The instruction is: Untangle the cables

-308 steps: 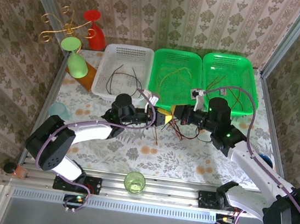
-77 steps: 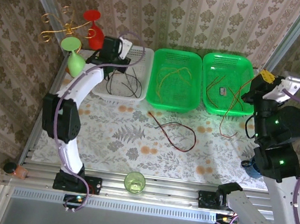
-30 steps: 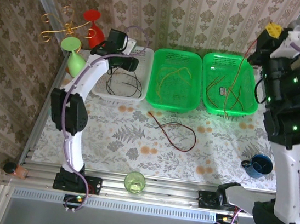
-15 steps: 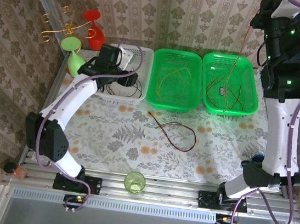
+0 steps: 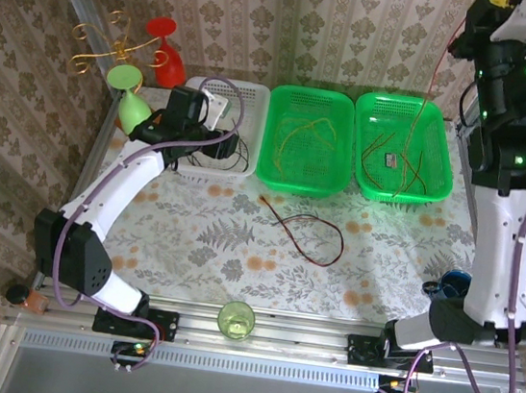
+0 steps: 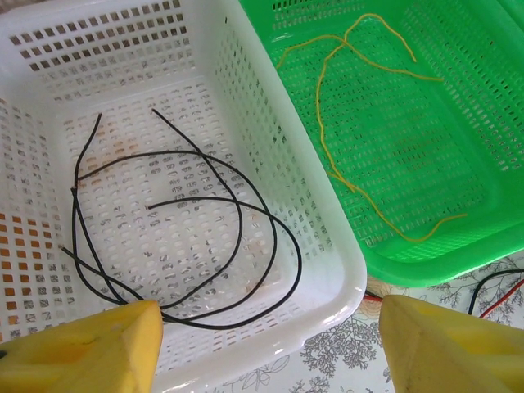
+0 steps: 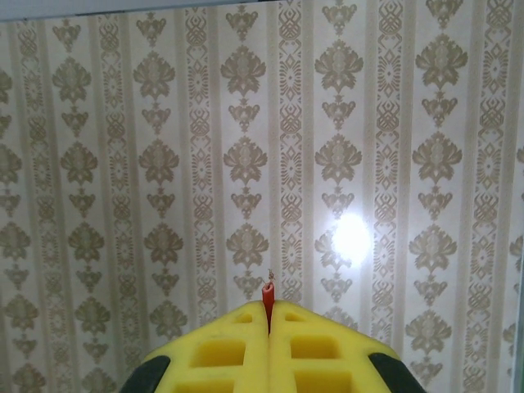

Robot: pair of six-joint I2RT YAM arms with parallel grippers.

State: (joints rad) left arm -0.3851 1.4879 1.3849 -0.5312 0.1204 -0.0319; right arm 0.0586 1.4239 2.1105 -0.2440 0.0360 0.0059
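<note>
- While the left arm (image 5: 117, 182) is reached over the white basket (image 5: 255, 108), the left jaws are seen apart and empty, hung above its near rim; black cables (image 6: 180, 237) are coiled inside it.
- Yellow cables (image 6: 360, 147) are laid in the middle green basket (image 5: 303, 186).
- A dark red and black pair (image 5: 302, 233) is looped on the tabletop (image 5: 217, 249), just in front of that basket. It lies to the right of the left jaws and nearer the arm bases, with its long axis running left to right. The left arm is judged the closer one.
- More thin cables (image 5: 389, 160) are held in the right green basket (image 5: 389, 196).
- The right arm (image 5: 498, 218) is raised high, and the right jaws are pressed together on a red cable (image 5: 428, 92) that hangs down into that basket.
</note>
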